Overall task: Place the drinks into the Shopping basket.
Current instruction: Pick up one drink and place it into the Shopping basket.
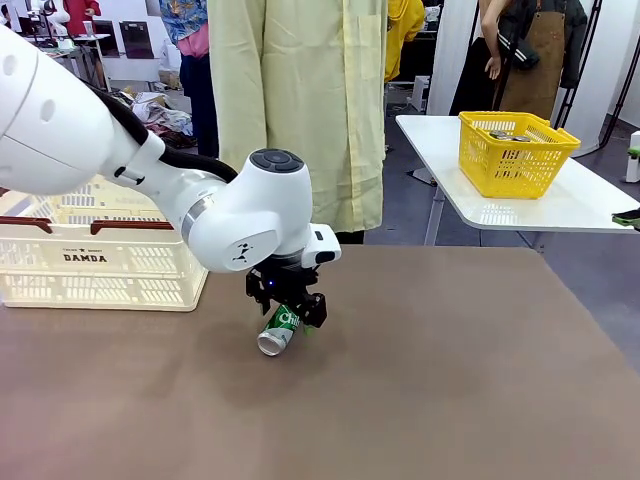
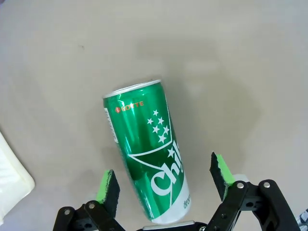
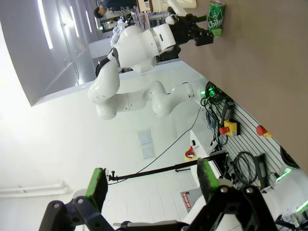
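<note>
The left fingers (image 2: 109,188) are spread wide and set on either side of the green can (image 2: 144,154), with a gap left on each side. The can is laid on its side on the brown desk (image 1: 450,380), near the middle. The right fingers (image 3: 97,185) are likewise spread wide, well apart from the can, and the cream basket (image 1: 100,270) is placed on the desk's left part, apart from the can.

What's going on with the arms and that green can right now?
Left gripper open, astride the green can lying on the table. Right gripper open, empty. Basket off to the left, path looks clear.
</note>
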`<state>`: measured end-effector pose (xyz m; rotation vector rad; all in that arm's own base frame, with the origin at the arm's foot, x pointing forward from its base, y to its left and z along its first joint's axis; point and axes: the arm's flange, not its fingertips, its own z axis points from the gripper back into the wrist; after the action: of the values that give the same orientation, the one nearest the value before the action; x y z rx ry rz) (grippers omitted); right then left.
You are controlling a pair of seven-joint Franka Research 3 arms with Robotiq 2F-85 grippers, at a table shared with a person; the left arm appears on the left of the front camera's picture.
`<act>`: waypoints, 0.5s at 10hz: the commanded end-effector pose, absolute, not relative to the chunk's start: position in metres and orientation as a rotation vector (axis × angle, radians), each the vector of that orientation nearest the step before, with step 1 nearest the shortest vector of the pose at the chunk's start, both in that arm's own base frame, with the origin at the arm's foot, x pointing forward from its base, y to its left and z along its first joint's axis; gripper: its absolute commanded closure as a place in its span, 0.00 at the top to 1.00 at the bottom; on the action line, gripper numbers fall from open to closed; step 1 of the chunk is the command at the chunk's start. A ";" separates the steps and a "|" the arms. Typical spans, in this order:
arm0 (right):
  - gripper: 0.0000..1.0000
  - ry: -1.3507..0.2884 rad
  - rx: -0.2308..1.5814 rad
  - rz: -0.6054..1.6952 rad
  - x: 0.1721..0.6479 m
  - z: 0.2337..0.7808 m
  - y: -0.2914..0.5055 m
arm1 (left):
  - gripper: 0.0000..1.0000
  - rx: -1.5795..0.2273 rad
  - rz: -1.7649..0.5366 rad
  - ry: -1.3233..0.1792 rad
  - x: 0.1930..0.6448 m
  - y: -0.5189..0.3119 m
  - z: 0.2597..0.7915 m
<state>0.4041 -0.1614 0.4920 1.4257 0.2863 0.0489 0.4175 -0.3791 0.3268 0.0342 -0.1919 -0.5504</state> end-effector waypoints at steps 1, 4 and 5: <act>1.00 0.293 1.433 0.030 0.408 0.497 -0.159 | 1.00 0.069 -0.544 -0.190 0.420 -0.390 0.314; 1.00 0.293 1.433 0.030 0.408 0.497 -0.159 | 1.00 0.067 -0.548 -0.178 0.419 -0.387 0.309; 1.00 0.293 1.433 0.030 0.408 0.497 -0.159 | 1.00 0.073 -0.539 -0.167 0.420 -0.386 0.307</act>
<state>0.4041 -0.1614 0.4920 1.4257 0.2863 0.0489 0.4173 -0.3837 0.3066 0.0440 -0.1596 -0.5628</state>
